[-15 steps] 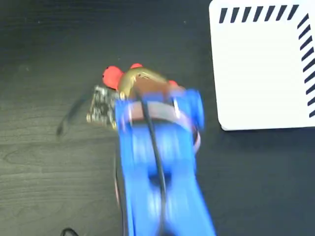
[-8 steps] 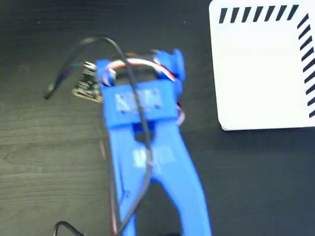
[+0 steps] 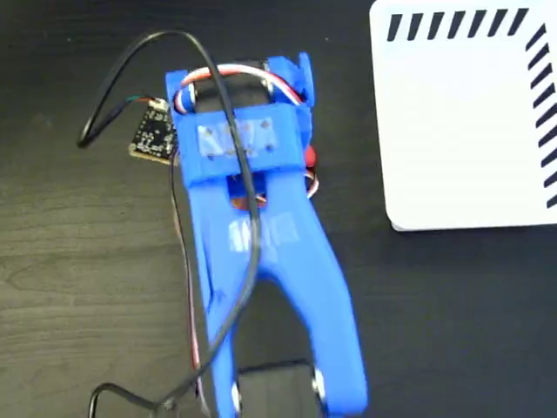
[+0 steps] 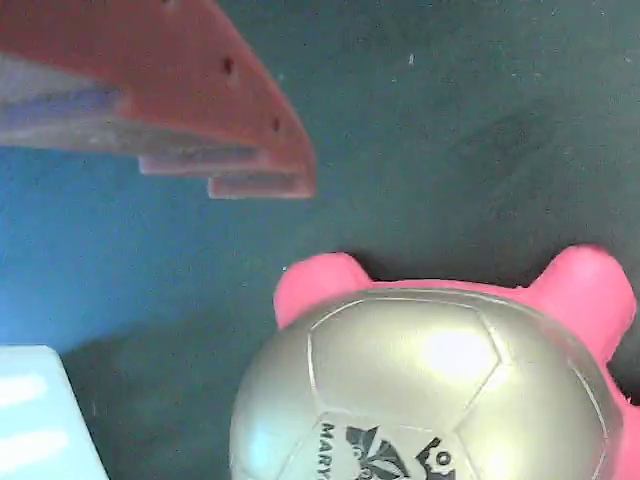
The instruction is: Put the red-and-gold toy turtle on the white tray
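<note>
A dark, almost black table point(image 3: 78, 287) with a faint wood grain fills the fixed view. Nothing of the room beyond it shows. At the top right lies the white tray point(image 3: 461, 131), flat on the table, with short black diagonal stripes along its top and right edges; its right side is cut off by the frame.

A blue arm point(image 3: 261, 252) reaches up from the bottom edge and covers the middle of the table. A black cable point(image 3: 152, 48) loops from it to a small circuit board point(image 3: 154, 139) just left of its upper end.

The arm hides nearly all of the turtle point(image 4: 430, 390) in the fixed view, where only small slivers of red peek out at the arm's right edge and through a gap in it. It lies on the table left of the tray, well apart from it.

The wrist view shows the turtle close up from above: a shiny domed shell with seams like a football, and two pink-red limbs at its upper edge. The lower part is cut off. A black printed mark sits on the shell; the letters "MARY" can be read, the rest runs out of frame.

One reddish finger point(image 4: 200, 110) of the gripper hangs above the turtle, clear of it. The other finger is out of sight, so whether the gripper is open or closed cannot be told.

A pale corner of the tray shows at the bottom left of the wrist view.
</note>
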`<state>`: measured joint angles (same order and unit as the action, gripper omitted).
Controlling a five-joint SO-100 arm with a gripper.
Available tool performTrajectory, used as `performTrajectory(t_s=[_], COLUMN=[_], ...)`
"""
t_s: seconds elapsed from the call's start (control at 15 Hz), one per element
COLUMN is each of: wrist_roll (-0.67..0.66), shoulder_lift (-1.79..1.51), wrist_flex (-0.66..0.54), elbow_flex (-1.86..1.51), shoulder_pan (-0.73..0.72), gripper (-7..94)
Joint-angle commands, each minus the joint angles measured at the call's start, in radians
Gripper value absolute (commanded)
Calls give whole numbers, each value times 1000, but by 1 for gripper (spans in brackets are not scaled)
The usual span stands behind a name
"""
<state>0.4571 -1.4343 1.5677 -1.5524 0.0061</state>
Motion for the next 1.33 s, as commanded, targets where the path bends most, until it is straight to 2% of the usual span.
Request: performTrajectory(t_s=[0.0, 0.4, 1.27], wrist_roll=[26, 114, 75], shoulder_lift=[6, 72, 225], wrist_flex=[11, -61, -158], elbow_flex=[57, 17, -20], shoulder_pan=[-2, -29, -8], gripper=[73, 73, 73])
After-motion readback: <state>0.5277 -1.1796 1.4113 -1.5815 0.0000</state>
